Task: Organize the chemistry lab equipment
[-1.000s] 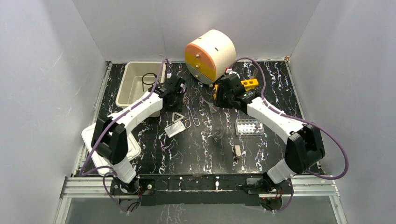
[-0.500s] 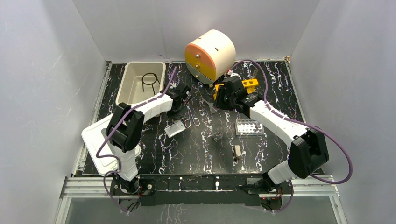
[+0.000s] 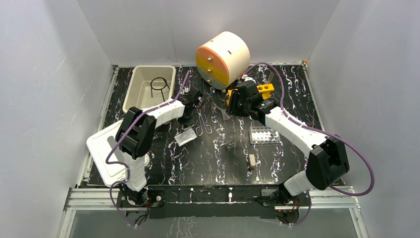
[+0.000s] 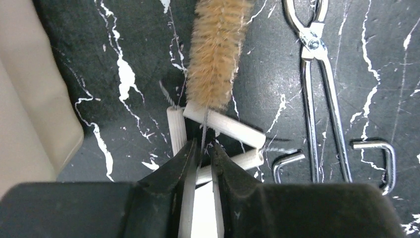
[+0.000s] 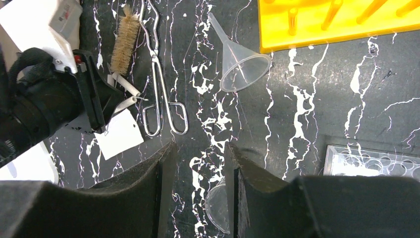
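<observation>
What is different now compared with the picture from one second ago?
The left gripper moved down to the metal triangle and brush, and its jaws narrowed around the brush's wire; whether it grips is unclear. The right gripper, tongs and funnel stayed in place.

- Left hand [image 4: 203, 148]: you have brought it down to the surface [image 3: 208, 156]. It now sits low over the metal triangle [image 4: 225, 128]. Its fingers have drawn in to a narrow gap, with the wire of the brush [image 4: 215, 54] running between them.
- Left elbow: moved in toward the centre.
- Black ring [image 3: 159, 84]: uncovered, now seen whole in the tub.
- Metal triangle, top view: now hidden beneath the left hand.
- Right hand [image 5: 198, 148]: fingers a little wider, arm shifted slightly.
</observation>
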Robot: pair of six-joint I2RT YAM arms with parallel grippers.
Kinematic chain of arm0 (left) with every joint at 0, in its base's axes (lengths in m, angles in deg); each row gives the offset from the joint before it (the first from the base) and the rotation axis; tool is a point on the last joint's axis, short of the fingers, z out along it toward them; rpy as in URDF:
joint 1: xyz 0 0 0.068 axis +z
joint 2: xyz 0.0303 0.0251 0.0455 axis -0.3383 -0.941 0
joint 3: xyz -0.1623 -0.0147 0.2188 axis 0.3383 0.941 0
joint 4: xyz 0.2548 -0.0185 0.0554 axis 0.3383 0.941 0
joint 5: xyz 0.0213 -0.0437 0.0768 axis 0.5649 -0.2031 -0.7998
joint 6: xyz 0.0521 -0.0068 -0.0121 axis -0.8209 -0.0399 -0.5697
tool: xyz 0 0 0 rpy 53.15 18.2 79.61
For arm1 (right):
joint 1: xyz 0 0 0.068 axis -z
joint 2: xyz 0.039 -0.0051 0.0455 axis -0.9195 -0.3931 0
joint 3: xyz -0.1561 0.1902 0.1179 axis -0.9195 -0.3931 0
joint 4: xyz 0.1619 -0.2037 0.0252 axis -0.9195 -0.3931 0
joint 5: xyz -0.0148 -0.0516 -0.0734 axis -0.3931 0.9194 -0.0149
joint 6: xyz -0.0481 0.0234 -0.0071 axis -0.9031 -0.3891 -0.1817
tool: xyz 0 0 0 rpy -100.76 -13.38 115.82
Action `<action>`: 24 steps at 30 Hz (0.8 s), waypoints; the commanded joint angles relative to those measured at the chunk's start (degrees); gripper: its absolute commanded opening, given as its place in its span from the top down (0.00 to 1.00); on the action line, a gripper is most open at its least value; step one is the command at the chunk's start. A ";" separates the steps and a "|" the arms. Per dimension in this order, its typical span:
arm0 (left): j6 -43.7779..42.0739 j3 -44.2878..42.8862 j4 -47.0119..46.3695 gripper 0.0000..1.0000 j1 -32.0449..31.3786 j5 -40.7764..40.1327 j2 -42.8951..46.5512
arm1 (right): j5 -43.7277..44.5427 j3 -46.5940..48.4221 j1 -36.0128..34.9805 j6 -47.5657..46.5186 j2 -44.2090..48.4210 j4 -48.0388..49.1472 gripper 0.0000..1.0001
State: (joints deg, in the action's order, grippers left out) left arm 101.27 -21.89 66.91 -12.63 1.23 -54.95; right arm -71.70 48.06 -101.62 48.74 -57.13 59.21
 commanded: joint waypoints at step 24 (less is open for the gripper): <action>-5.04 -16.36 10.48 1.00 2.84 2.39 13.22 | 1.32 0.67 0.14 -1.38 1.15 5.06 0.50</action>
State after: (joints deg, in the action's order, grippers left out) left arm 98.54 -33.14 73.47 -11.80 2.33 -46.89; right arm -71.24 48.06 -101.59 48.48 -57.13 61.18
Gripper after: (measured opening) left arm 0.012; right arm 0.497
